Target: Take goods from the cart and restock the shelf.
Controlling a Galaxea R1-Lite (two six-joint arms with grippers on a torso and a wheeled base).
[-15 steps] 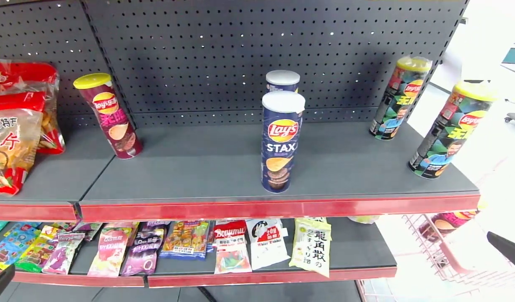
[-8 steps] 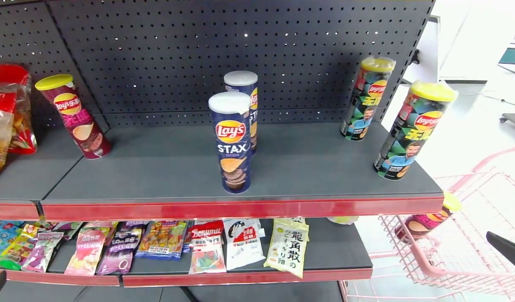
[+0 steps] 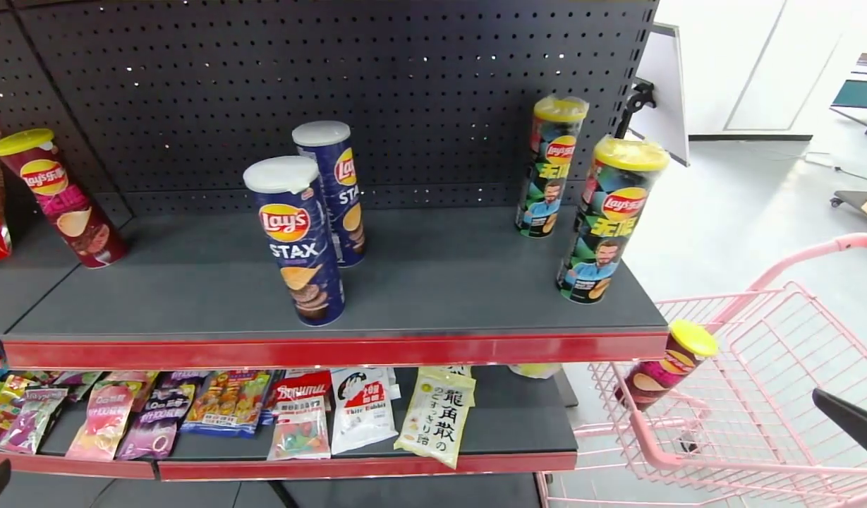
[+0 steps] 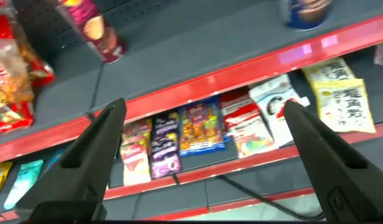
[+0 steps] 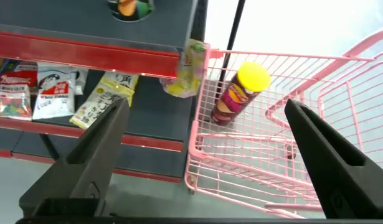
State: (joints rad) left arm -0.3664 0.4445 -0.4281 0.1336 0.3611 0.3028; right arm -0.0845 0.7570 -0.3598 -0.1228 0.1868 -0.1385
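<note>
Just off the right end of the shelf [image 3: 433, 289], a pink wire cart [image 3: 860, 242] holds a maroon can of chips [image 3: 660, 368] with a yellow lid, leaning in the basket corner nearest the shelf. Both grippers hang low in front of the display. The left gripper [image 4: 207, 162] is level with the lower shelf [image 3: 518, 423] and its row of snack packets [image 4: 197, 134], jaws spread wide with nothing between them. The right gripper [image 5: 203, 162] hangs above the cart, its jaws likewise wide apart and empty, well clear of the can.

On the upper board, a blue can [image 3: 295, 243] with a white lid stands upright close to the red front strip [image 3: 334, 349]. A second blue can [image 3: 332, 194] stands just behind it. Toward the right end, a green-and-black can [image 3: 606, 222] with a yellow lid stands near the front, and a matching can [image 3: 552, 169] stands farther back by the pegboard wall [image 3: 405, 85]. Another maroon can [image 3: 59, 201] stands at the left, beside red snack bags [image 4: 10, 74]. A pale yellow-green packet [image 5: 185, 68] lies at the right end of the lower shelf, just beside the cart's wire side.
</note>
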